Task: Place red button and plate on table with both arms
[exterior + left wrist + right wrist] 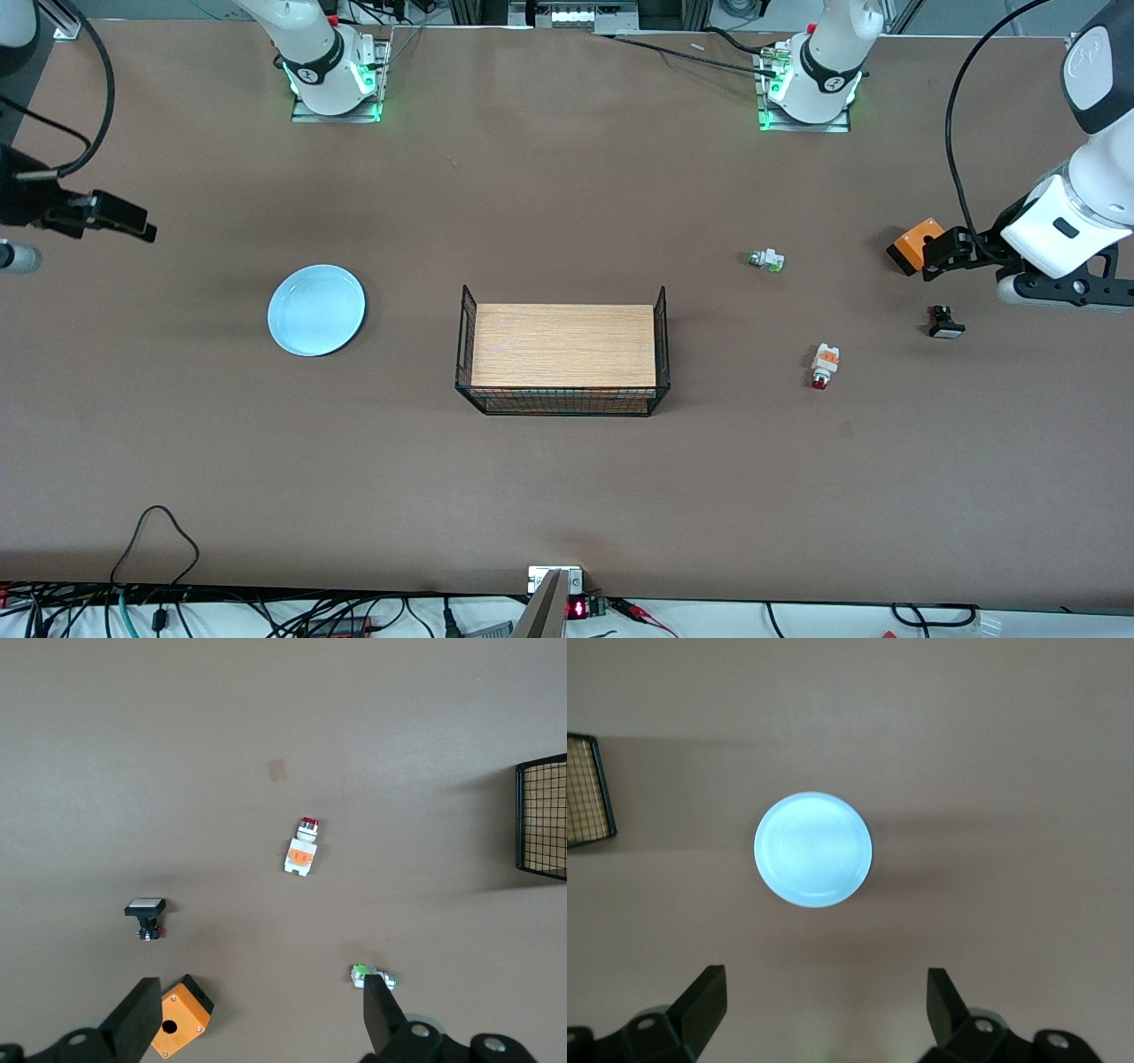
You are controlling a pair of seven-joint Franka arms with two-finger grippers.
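Note:
The red button [824,365], a tiny white part with an orange block and red tip, lies on the brown table [567,496] toward the left arm's end; it also shows in the left wrist view [302,847]. The pale blue plate [316,310] lies on the table toward the right arm's end and shows in the right wrist view [813,849]. My left gripper [937,257] is open and empty, up in the air over the table by an orange box; its own view [261,1019] shows the jaws wide apart. My right gripper [133,226] is open and empty, up over the table's end beside the plate [828,1010].
A wood-bottomed black wire basket [563,350] stands mid-table. An orange box [917,245], a white part with green tip [766,260] and a black part with white cap [945,322] lie near the red button. Cables run along the table's near edge.

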